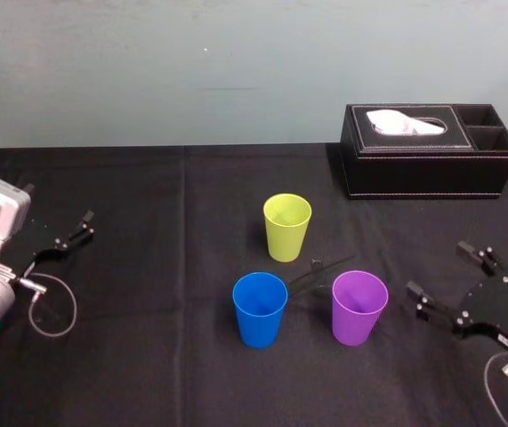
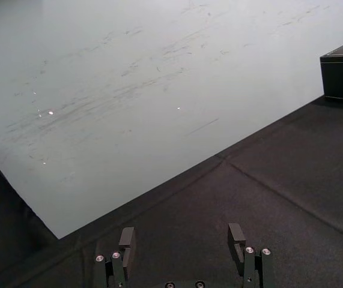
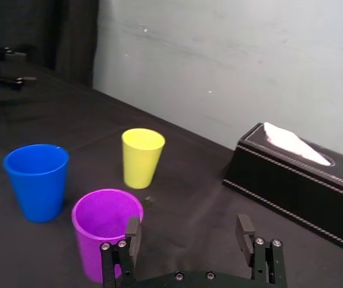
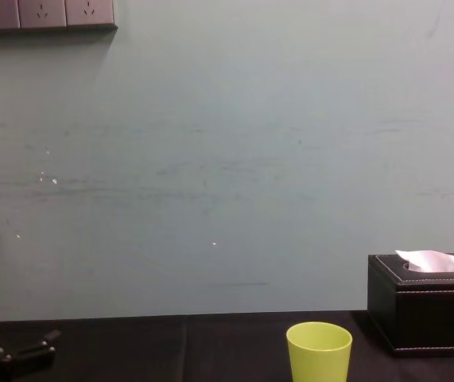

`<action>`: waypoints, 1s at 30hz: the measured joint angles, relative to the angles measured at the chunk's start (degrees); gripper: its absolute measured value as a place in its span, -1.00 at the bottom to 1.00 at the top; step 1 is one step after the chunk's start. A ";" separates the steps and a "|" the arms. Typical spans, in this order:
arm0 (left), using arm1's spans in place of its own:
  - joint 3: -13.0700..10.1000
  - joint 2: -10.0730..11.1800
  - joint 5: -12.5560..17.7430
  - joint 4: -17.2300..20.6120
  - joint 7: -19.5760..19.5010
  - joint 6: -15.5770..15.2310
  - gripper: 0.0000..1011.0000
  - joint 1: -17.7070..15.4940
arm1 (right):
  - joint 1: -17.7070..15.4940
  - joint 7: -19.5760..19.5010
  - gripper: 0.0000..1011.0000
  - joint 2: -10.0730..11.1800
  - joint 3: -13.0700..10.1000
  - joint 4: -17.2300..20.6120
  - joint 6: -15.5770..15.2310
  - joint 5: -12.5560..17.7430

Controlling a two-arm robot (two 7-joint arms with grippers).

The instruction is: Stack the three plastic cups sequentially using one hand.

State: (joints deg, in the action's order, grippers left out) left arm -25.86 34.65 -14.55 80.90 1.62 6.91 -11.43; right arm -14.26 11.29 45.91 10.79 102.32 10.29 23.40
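yellow-green cup (image 1: 286, 227), blue cup (image 1: 260, 309), purple cup (image 1: 358, 307) upright, apart, none nested. right tool (image 1: 445, 271), jaws spread, empty, faces purple cup, likely first grab; left tool (image 1: 71, 229), jaws spread, empty, parked at table (image 1: 147, 374) left edge.

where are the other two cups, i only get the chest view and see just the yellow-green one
observer: nearer the robot than the yellow-green cup, both upright and apart: the blue cup toward the left, the purple cup toward the right.
operator: where's the right gripper
observer: the right gripper is open, low beside the purple cup on its right, not touching it.
operator: and the left one
observer: the left gripper is open, parked far to the left of the cups.
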 joint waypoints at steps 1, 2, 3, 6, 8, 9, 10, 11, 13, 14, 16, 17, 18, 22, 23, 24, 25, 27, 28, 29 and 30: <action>0.00 0.00 0.00 0.00 0.00 0.00 1.00 0.00 | -0.44 0.42 0.98 0.00 -0.09 0.14 0.02 0.07; 0.00 0.00 0.00 0.00 0.00 0.00 1.00 0.00 | -0.66 0.66 0.98 0.00 -0.13 0.21 0.03 0.13; 0.00 0.00 0.00 0.00 0.00 0.00 1.00 0.00 | -0.86 0.93 0.98 -0.01 -0.19 0.28 0.04 0.18; 0.00 0.00 0.00 0.00 0.00 0.00 1.00 0.00 | -1.61 1.87 0.98 -0.09 -0.29 0.59 0.07 0.30; 0.00 0.00 0.00 0.00 0.00 0.00 1.00 0.00 | -2.03 2.43 0.98 -0.18 -0.34 0.82 0.08 0.33; 0.00 0.00 0.00 0.00 0.00 0.00 1.00 0.00 | -2.17 2.62 0.98 -0.22 -0.34 0.90 0.08 0.33; 0.00 0.00 0.00 0.00 0.00 0.00 1.00 0.00 | -2.31 2.79 0.98 -0.29 -0.34 0.96 0.08 0.32; 0.00 0.00 0.00 0.00 0.00 0.00 1.00 0.00 | -2.55 3.14 0.98 -0.39 -0.34 1.06 0.07 0.27; 0.00 0.00 0.00 0.00 0.00 0.00 1.00 0.00 | -2.73 3.49 0.98 -0.55 -0.30 1.08 0.07 0.13; 0.00 0.00 0.00 0.00 0.00 0.00 1.00 0.00 | -2.86 3.85 0.98 -0.78 -0.13 1.08 0.01 0.03; 0.00 0.00 0.00 0.00 0.00 0.00 1.00 0.00 | -2.92 4.28 0.98 -1.06 0.09 1.02 -0.19 0.03; 0.00 0.00 0.00 0.00 0.00 0.00 1.00 0.00 | -2.93 4.49 0.98 -1.18 0.19 0.95 -0.33 0.03; 0.00 0.00 0.00 0.00 0.00 0.00 1.00 0.00 | -2.93 4.64 0.98 -1.36 0.30 0.87 -0.46 0.02; 0.00 0.00 0.01 0.00 0.00 0.00 1.00 0.00 | -2.81 5.53 0.98 -2.36 0.84 0.30 -1.03 -0.21; 0.00 0.00 0.00 0.00 0.00 0.00 1.00 0.00 | -2.77 5.67 0.98 -2.51 0.91 0.21 -1.10 -0.30; 0.00 0.00 0.00 0.00 0.00 0.00 1.00 0.00 | -2.73 5.79 0.98 -2.64 0.95 0.14 -1.17 -0.38; 0.00 0.00 0.00 0.00 0.00 0.00 1.00 0.00 | -2.65 6.01 0.98 -2.94 1.06 -0.04 -1.28 -0.50; 0.00 0.00 0.00 0.00 0.00 0.00 1.00 0.00 | -2.55 6.25 0.98 -3.23 1.13 -0.21 -1.45 -0.67; 0.00 0.00 0.00 0.00 0.00 0.00 1.00 0.00 | -2.48 6.35 0.98 -3.38 1.15 -0.29 -1.52 -0.75; 0.00 0.00 0.00 0.00 0.00 0.00 1.00 0.00 | -2.33 6.61 0.98 -3.72 1.22 -0.48 -1.68 -0.84; 0.00 0.00 0.00 0.00 0.00 0.00 1.00 0.00 | -2.22 6.86 0.98 -3.99 1.25 -0.61 -1.86 -0.90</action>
State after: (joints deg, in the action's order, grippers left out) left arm -25.86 34.65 -14.55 80.90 1.62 6.91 -11.43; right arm -16.48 18.15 41.91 12.04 101.71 8.43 22.50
